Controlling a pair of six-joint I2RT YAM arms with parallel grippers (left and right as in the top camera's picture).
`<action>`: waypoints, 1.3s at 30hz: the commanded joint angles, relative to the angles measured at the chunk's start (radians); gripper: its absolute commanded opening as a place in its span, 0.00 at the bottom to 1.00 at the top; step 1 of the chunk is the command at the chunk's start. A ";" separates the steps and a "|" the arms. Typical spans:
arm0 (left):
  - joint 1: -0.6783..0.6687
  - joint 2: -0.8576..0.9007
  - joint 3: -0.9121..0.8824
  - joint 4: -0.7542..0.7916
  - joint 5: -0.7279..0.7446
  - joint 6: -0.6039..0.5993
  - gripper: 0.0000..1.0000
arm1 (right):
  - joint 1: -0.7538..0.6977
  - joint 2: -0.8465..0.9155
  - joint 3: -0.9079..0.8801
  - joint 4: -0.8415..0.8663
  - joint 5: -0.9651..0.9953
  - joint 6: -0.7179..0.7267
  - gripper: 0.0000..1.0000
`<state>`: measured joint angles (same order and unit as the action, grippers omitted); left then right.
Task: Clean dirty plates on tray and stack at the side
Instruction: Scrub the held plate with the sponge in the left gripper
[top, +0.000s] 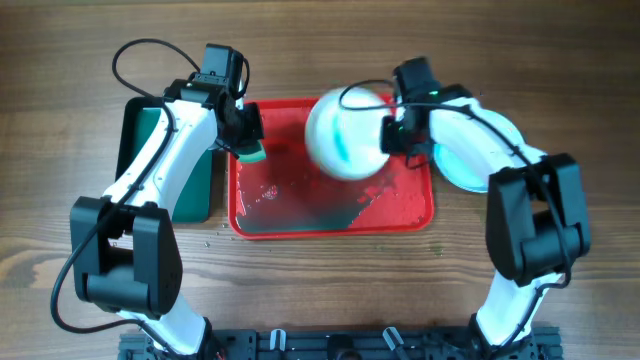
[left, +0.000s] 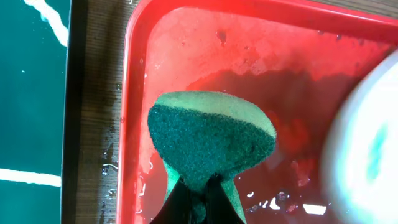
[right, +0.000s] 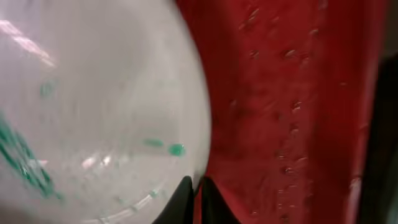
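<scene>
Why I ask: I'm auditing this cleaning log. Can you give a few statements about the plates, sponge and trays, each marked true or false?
1. The left gripper holds a green scouring sponge. True.
2. The sponge hangs over the dark green tray. False: it is over the red rectangular plastic tray, with the green one beside it.
3. The right gripper pinches a round white plate at its rim. True.
4. That plate is wiped clean. False: teal-green smears show on it.
5. A pale-aqua plate lies outside the red tray. True.
</scene>
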<state>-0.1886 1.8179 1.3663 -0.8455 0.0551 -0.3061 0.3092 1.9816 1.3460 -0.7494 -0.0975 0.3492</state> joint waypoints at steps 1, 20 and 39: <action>0.001 0.010 0.005 0.002 0.016 -0.016 0.04 | 0.061 0.021 -0.003 -0.058 -0.028 -0.056 0.04; 0.001 0.010 0.005 0.003 0.016 -0.016 0.04 | 0.066 0.057 0.012 0.155 -0.095 -0.349 0.28; 0.001 0.010 0.005 0.003 0.016 -0.016 0.04 | 0.092 0.060 0.082 0.091 -0.246 0.105 0.04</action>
<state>-0.1886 1.8179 1.3663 -0.8452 0.0551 -0.3065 0.3786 2.0277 1.4101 -0.6704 -0.2947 0.2596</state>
